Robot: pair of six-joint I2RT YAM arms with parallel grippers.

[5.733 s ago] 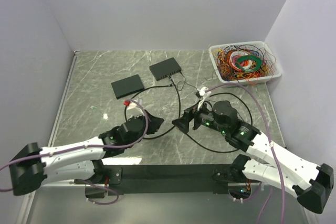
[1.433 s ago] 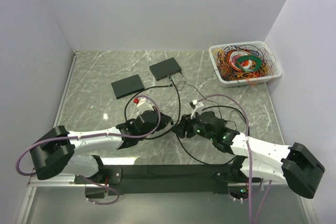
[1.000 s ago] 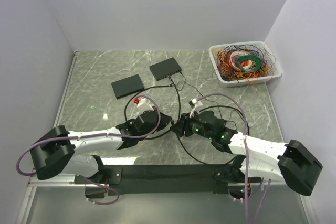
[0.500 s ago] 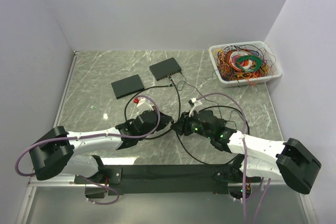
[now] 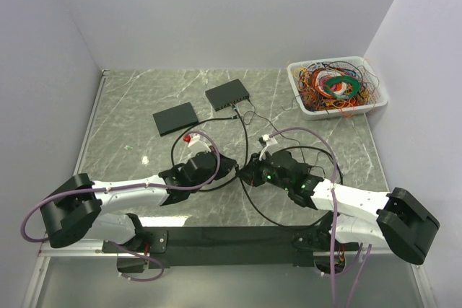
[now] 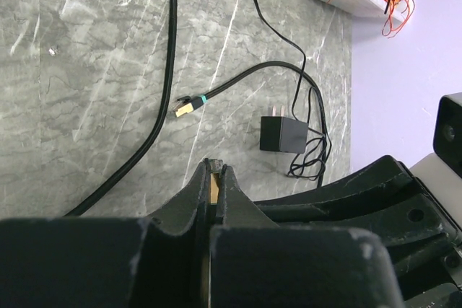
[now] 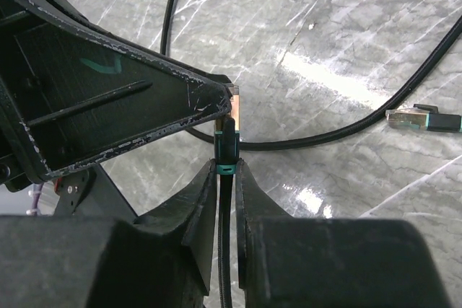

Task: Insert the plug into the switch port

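Note:
The two grippers meet at mid-table. My left gripper (image 5: pixel 234 169) (image 6: pixel 214 167) is shut, with the gold tip of the plug (image 6: pixel 214 190) pinched between its fingers. From the other side my right gripper (image 5: pixel 246 173) (image 7: pixel 226 167) has its jaws pressed on the plug's teal-banded black boot (image 7: pixel 227 151), the black cable running back between its fingers. The gold plug end (image 7: pixel 235 110) sticks out at the tip of the left finger (image 7: pixel 144 113). The black switch (image 5: pixel 227 94) lies far back with a cable in one port.
A second flat black box (image 5: pixel 175 117) lies left of the switch. Another gold plug with a teal band (image 6: pixel 186 108) (image 7: pixel 415 117) rests on the marble, beside a black power adapter (image 6: pixel 283 135). A white bin of coloured wires (image 5: pixel 338 86) stands back right. Black cable loops around both grippers.
My right gripper's jaws have closed in on the plug's boot and the arm has edged slightly left. The left gripper has kept its grip and place.

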